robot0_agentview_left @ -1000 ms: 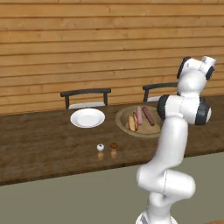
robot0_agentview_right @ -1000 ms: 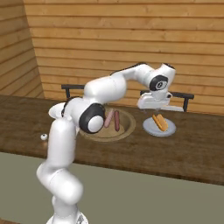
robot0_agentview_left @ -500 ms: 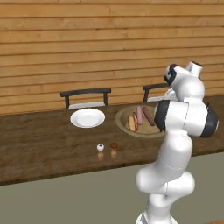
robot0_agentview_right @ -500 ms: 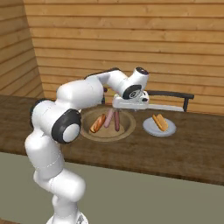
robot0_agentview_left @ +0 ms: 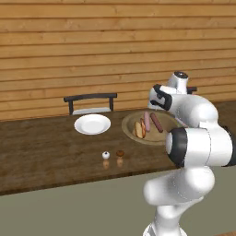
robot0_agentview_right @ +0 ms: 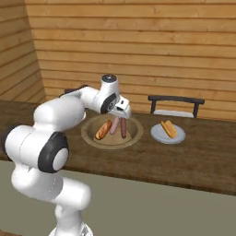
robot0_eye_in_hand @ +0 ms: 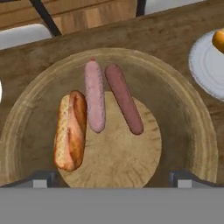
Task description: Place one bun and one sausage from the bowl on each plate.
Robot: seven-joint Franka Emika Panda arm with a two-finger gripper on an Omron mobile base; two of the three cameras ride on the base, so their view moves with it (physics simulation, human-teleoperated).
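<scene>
The tan bowl [robot0_eye_in_hand: 192, 127] holds one bun [robot0_eye_in_hand: 70, 131], a pale sausage [robot0_eye_in_hand: 95, 101] and a darker sausage [robot0_eye_in_hand: 124, 98] lying side by side. My gripper [robot0_eye_in_hand: 113, 180] hangs open straight above the bowl [robot0_agentview_right: 90, 133], its fingertips [robot0_eye_in_hand: 43, 179] wide apart and holding nothing. From the left, the gripper [robot0_agentview_left: 156, 102] hovers over the bowl's [robot0_agentview_left: 125, 125] far side. One white plate [robot0_agentview_right: 156, 133], right of the bowl, carries a bun [robot0_agentview_right: 168, 129]. The other white plate [robot0_agentview_left: 92, 124], left of the bowl, is bare. In the hand view the loaded plate [robot0_eye_in_hand: 205, 70] shows at the right edge.
Two small shakers, white [robot0_agentview_left: 105, 155] and brown [robot0_agentview_left: 120, 153], stand near the counter's front edge. Dark chairs [robot0_agentview_left: 90, 102] [robot0_agentview_right: 175, 103] stand behind the wooden counter [robot0_agentview_left: 41, 152], against the plank wall.
The arm has swung from over the plate with the bun across to above the bowl. The gripper stayed open. Bowl contents and plates have not moved.
</scene>
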